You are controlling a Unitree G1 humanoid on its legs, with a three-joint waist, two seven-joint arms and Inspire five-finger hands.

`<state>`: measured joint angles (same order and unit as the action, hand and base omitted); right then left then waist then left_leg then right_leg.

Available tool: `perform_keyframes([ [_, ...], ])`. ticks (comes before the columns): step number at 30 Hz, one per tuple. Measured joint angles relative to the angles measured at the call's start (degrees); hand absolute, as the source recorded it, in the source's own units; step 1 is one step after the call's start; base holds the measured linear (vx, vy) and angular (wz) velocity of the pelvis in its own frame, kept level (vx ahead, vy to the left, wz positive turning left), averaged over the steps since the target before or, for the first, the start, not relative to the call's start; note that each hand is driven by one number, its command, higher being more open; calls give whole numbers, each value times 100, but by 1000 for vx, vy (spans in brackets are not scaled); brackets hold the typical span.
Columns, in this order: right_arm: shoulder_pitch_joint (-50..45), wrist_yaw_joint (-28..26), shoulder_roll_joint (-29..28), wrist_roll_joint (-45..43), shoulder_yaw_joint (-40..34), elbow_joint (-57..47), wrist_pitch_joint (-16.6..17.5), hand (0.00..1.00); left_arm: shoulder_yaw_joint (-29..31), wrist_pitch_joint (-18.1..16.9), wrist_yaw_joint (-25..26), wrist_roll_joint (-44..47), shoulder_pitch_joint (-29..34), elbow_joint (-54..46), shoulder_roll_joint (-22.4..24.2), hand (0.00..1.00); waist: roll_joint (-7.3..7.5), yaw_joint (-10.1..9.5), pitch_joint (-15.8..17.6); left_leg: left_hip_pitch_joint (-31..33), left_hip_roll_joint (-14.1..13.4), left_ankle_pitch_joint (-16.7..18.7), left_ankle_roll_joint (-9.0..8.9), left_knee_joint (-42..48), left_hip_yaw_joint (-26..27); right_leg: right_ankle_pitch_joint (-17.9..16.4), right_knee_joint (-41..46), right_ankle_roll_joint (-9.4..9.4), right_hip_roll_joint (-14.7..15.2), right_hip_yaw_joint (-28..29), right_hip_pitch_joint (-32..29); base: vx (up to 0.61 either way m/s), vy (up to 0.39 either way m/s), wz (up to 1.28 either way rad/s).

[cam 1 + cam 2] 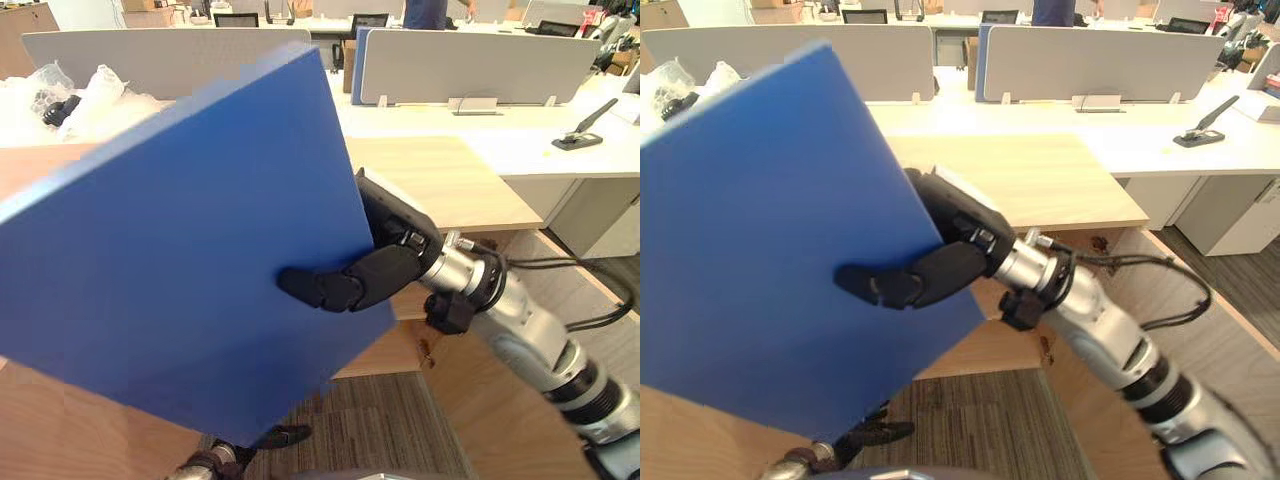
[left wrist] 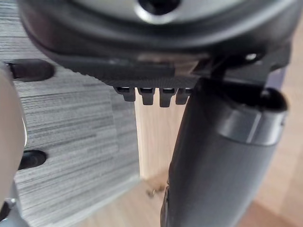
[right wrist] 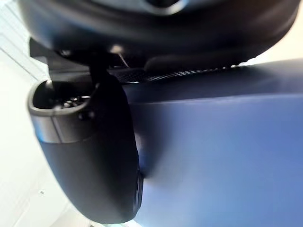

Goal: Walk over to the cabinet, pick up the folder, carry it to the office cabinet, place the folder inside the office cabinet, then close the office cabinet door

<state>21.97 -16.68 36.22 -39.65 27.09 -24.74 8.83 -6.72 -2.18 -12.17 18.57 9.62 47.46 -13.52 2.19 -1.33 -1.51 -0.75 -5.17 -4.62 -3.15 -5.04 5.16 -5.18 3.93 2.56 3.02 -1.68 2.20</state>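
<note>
Left eye view: blue folder (image 1: 180, 250) is up in the air, tilted, one corner high by the grey screens (image 1: 480, 65), one corner low. Its flat, plain face is toward the camera, no marks on it. Right hand (image 1: 372, 268) grasps the folder's right edge, thumb (image 1: 320, 285) laid across the front face, fingers hidden behind. Folder blocks much of the wood-top bench (image 1: 450, 180) behind it & part of the screens. Clear plastic bags (image 1: 95, 95) at far left, black stapler (image 1: 583, 128) on the white bench (image 1: 520, 150) at right, person (image 1: 425, 12) in a blue top at the back. Left hand (image 1: 282, 436) is low, under the folder's bottom corner, over the carpet (image 1: 370, 420), apart from the folder

Right eye view: same scene from a bit to the side. More of the wood-top bench shows to the right of the folder, & the left hand's fingers look loose, around nothing

Left wrist view: left hand's thumb & a short row of fingers, w/ carpet & a wood panel (image 2: 156, 137) past them; nothing in the hand

Right wrist view: the grip from v. close, thumb pressed flat on the folder's smooth blue face
</note>
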Motion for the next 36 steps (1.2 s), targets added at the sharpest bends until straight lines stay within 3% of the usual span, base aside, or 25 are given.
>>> perform_keyframes([
  [2, -336, 127, -376, 829, 68, 15, 76, 0, 778, -14, 582, -690, -105, 631, 319, 100, 24, -6, -16, -7, -28, -7, -8, 2, -2, 13, -20, -20, -28, 0, 18, 0, 0, 0],
  [4, -573, 261, -401, 1475, 354, 205, 159, 0, 1194, -15, 998, -1071, -77, 979, 378, 100, 28, 3, -18, -29, -51, -11, -11, 3, -7, 22, -37, -35, -51, -1, 53, -17, -6, 1],
  [5, -716, 391, -369, 2268, 688, 530, 232, 0, 1314, -11, 1349, -1260, -18, 1146, 376, 100, 14, 2, -8, -49, -64, -19, -18, 0, -22, 33, -68, -52, -64, -12, 86, -37, -9, 3],
  [7, -723, 542, -248, 2964, 1176, 1109, 346, 0, 1462, -13, 1533, -1367, 69, 1207, 394, 100, -4, -2, 4, -48, -75, -30, -21, -20, -42, 37, -78, -59, -71, -24, 95, -56, -6, 6],
  [12, -594, 720, 226, 5934, 2779, 3375, 371, 0, 1552, -61, 1771, -1683, 70, 1400, 475, 100, -66, -202, 214, 24, -68, -100, -37, -27, -222, 47, -86, -49, -70, -190, 109, -59, 0, 16],
  [18, -453, 780, 90, 7135, 2853, 4971, 422, 0, 1576, -110, 1785, -1688, 7, 1400, 610, 100, -292, -149, 443, 90, -55, -124, -28, -25, -273, 90, -142, -26, -76, -258, 103, -14, 4, 6],
  [21, -422, 850, -326, 7352, 2397, 5862, 359, 0, 1436, -150, 1800, -1685, -26, 1369, 610, 100, -361, -158, 545, 103, -58, -124, -28, -20, -312, 90, -166, -26, -89, -297, 122, 23, -7, 6],
  [24, -426, 984, -1285, 6773, 808, 7068, -5, 0, 1407, -146, 1811, -1689, -132, 1344, 686, 100, -482, -156, 732, 101, -41, -131, -21, -2, -408, 89, -183, -26, -82, -396, 193, 13, -4, 15],
  [26, -413, 1244, -1781, 5565, -217, 7513, -368, 0, 1408, -138, 1815, -1686, -143, 1327, 741, 100, -531, -173, 780, 102, -33, -133, -20, -2, -453, 88, -184, -24, -77, -440, 204, 0, 5, 13],
  [27, -332, 1529, -2039, 4521, -744, 7669, -506, 0, 1419, -111, 1837, -1666, -141, 1275, 779, 100, -558, -198, 827, 104, -31, -136, -21, -1, -464, 88, -184, -23, -76, -450, 207, -1, 9, 4],
  [29, -167, 1793, -2285, 3665, -1141, 7865, -589, 0, 1424, -93, 1884, -1642, -143, 1241, 803, 100, -567, -204, 849, 103, -30, -140, -22, 0, -468, 88, -183, -23, -76, -455, 211, 0, 0, 0],
  [32, 91, 2181, -2599, 1514, -1583, 8051, -590, 0, 1424, -69, 1941, -1534, -156, 1232, 836, 100, -574, -205, 886, 102, -21, -155, -20, 1, -493, 88, -179, -23, -68, -479, 222, -10, 5, 3],
  [36, 241, 2391, -2881, -826, -2068, 8052, -422, 0, 1424, 40, 1977, -1345, -151, 1105, 859, 100, -571, -216, 974, 96, 11, -186, -14, -23, -598, 77, -184, -8, -40, -585, 280, -34, 7, 14],
])
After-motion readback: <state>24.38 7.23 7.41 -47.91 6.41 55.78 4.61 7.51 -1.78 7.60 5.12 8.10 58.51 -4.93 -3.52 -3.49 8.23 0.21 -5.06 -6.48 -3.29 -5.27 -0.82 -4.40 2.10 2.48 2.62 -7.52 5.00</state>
